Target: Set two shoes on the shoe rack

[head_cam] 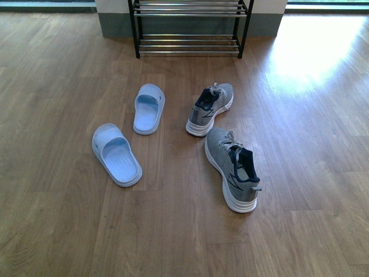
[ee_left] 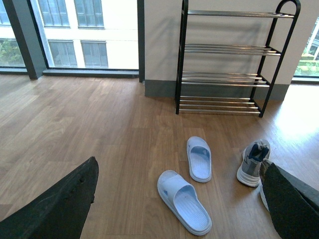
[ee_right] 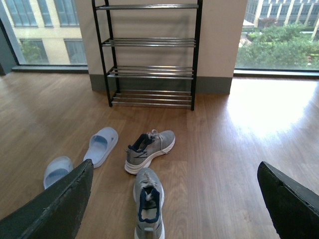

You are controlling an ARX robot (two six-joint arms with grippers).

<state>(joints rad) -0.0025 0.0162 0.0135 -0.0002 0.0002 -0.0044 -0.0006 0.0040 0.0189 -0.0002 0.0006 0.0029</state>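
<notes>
Two grey sneakers lie on the wood floor (head_cam: 63, 231), right of centre in the front view. The far sneaker (head_cam: 210, 108) sits just right of centre, toe aimed upper right. The near sneaker (head_cam: 232, 169) sits below and right of it, toe to the upper left and heel toward the lower edge. Its toe is just beside the far one's heel; contact cannot be told. Both stand upright on their white soles.

The shoe rack (head_cam: 190, 29) stands at top centre against the wall (head_cam: 115, 23), well apart from the sneakers. It has a black frame and chrome bars, and only its lower tiers show in the front view.

Two pale blue slides lie left of the sneakers. The far slide (head_cam: 149, 108) is near the far sneaker, and the near slide (head_cam: 116, 154) is lower left. Neither sits between the sneakers and the rack.

The left gripper (ee_left: 178, 169) hangs above the floor facing the rack, its dark fingers (ee_left: 60, 209) spread wide and holding no object. The right gripper (ee_right: 174, 168) does likewise, with its fingers (ee_right: 50, 209) wide apart.
</notes>
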